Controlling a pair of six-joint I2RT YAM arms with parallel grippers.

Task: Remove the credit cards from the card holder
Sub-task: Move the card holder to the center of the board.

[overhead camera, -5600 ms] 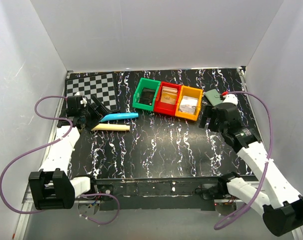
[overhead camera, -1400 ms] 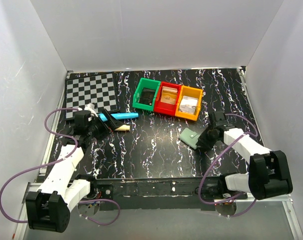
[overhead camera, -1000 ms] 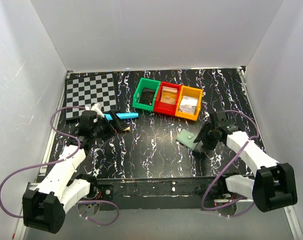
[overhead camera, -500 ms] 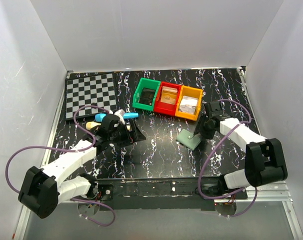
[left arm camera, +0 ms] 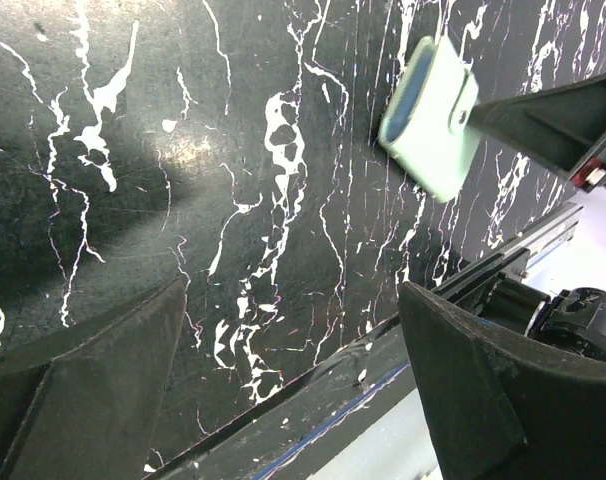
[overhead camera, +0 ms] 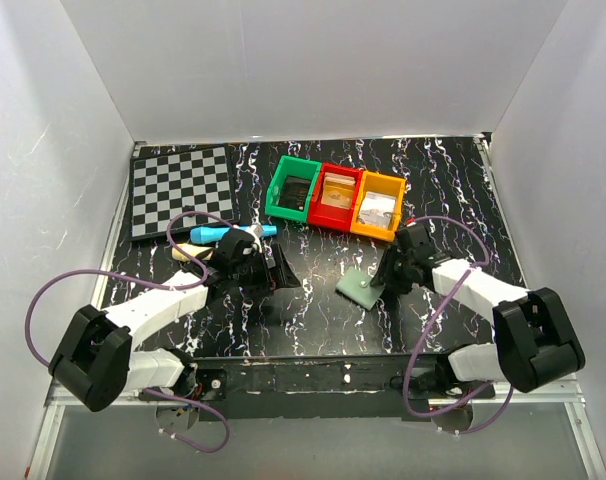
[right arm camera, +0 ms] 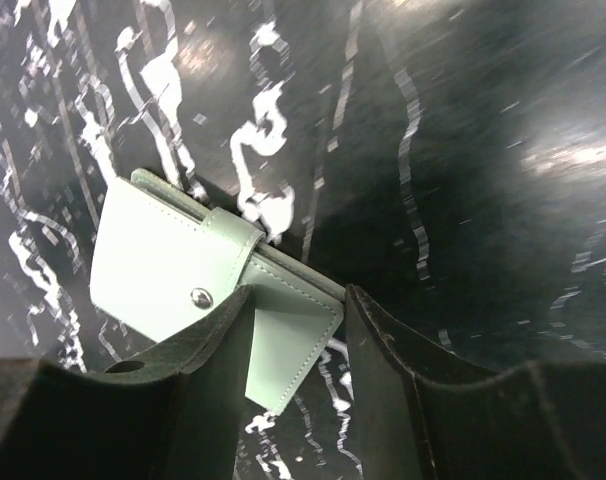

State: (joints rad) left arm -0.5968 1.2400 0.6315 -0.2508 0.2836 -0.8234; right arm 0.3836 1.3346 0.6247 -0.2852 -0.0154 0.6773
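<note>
The card holder (overhead camera: pixel 359 288) is a pale grey-green wallet, folded shut with its snap tab fastened, on the black marbled table right of centre. My right gripper (overhead camera: pixel 385 278) holds it by one corner. In the right wrist view the holder (right arm camera: pixel 173 262) has its corner between the two fingers of the gripper (right arm camera: pixel 298 296). My left gripper (overhead camera: pixel 285 272) is open and empty, left of the holder. Its wrist view shows the holder (left arm camera: pixel 431 115) ahead, beyond the wide-spread gripper (left arm camera: pixel 293 292). No credit cards show.
Green (overhead camera: pixel 293 188), red (overhead camera: pixel 334 197) and orange (overhead camera: pixel 378 207) bins stand in a row behind. A chessboard (overhead camera: pixel 179 190) lies at the back left. A blue pen-like object (overhead camera: pixel 233 232) and a cream stick (overhead camera: pixel 186 252) lie near the left arm. The table's front rail (left arm camera: pixel 383 405) is close.
My right gripper has brought the card holder from the right side leftward toward the centre. My left arm has swung right from the chessboard toward the middle of the table.
</note>
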